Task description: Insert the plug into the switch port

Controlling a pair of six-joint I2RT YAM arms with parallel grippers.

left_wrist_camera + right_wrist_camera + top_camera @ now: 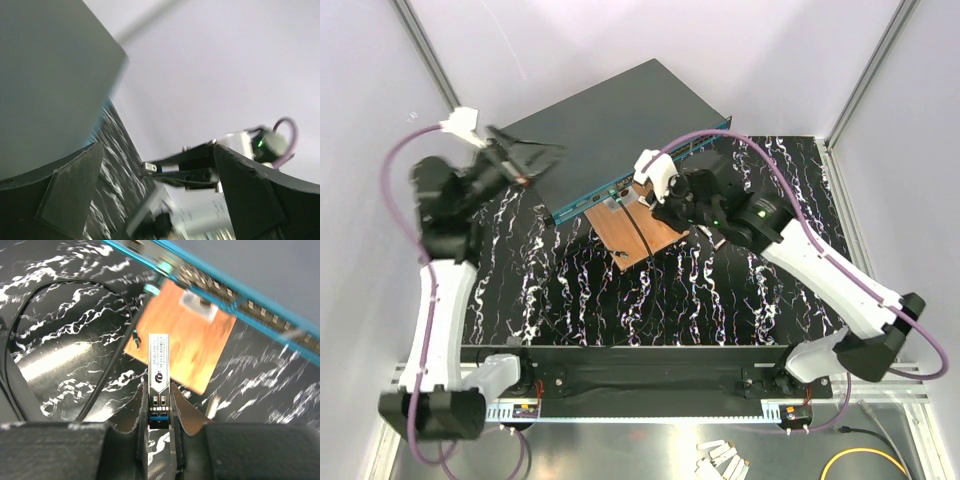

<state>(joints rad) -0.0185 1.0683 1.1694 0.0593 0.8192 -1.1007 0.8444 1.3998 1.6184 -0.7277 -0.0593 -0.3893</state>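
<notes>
Holding the SFP plug (158, 360): the right gripper (159, 407) pinches its rear end between both jaws, metal body sticking straight out ahead of the fingers. Plug nose points at the switch (620, 125), which sits at the far edge of the table (720, 290), turned so its teal port face runs diagonally toward the far-right corner. The nose hangs over the copper-brown board (185, 340) lying against that face and is short of the port row, not touching it. The plug's long axis is skewed to the teal face rather than square to it, so my read is that the next move needs a yaw correction before pushing forward. The right arm is the nearer one and has the part. The left gripper (542, 165) has jaws spread wide with nothing between them, up over the switch's left corner, apart from the port row. Count: one plug, one switch, one board, one thin black cable (65, 287) looping on the table to the left of the plug. Ports come in a single row, too small to count.
</notes>
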